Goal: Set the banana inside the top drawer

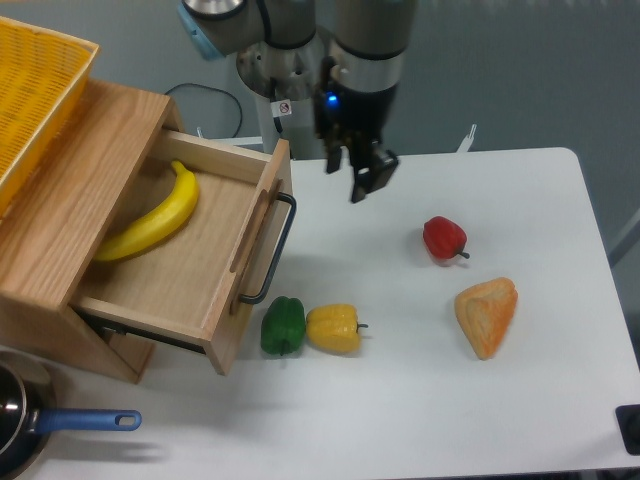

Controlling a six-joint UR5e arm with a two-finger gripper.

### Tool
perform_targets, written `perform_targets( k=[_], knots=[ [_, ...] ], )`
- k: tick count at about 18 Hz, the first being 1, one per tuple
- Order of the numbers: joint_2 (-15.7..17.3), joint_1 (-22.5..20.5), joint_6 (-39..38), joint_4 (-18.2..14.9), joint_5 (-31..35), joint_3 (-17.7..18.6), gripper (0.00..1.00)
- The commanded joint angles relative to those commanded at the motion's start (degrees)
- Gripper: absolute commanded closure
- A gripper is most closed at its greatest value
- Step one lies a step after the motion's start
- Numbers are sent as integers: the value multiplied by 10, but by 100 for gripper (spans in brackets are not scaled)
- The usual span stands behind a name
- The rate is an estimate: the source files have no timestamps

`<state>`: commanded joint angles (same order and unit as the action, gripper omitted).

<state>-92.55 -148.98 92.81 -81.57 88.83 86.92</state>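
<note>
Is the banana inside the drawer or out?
Inside. The banana lies on the open top drawer floor, with its wooden walls around it.

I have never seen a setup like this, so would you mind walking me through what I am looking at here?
This is a single view from a fixed camera looking down at a white table. The grey column coming in from the top is a robot arm, and the dark two-fingered part at its tip is the gripper. It hangs over the table with its fingers apart and holds nothing.

On the left stands a wooden cabinet whose top drawer is pulled open, with a black bar handle at the front. The banana lies inside it. A yellow basket sits on top of the cabinet.

On the table lie a green pepper, a yellow pepper, a red pepper and an orange wedge-shaped item. A pan with a blue handle shows at the lower left.
</note>
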Motion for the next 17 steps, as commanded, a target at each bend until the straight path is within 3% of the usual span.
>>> perform_targets(
  k=[4, 7, 17],
  knots=[
    [-15, 3, -3, 4, 20, -1, 26],
    [-25, 4, -7, 4, 18, 0, 1],
    [-33, 11, -8, 4, 13, 2, 0]
  ],
)
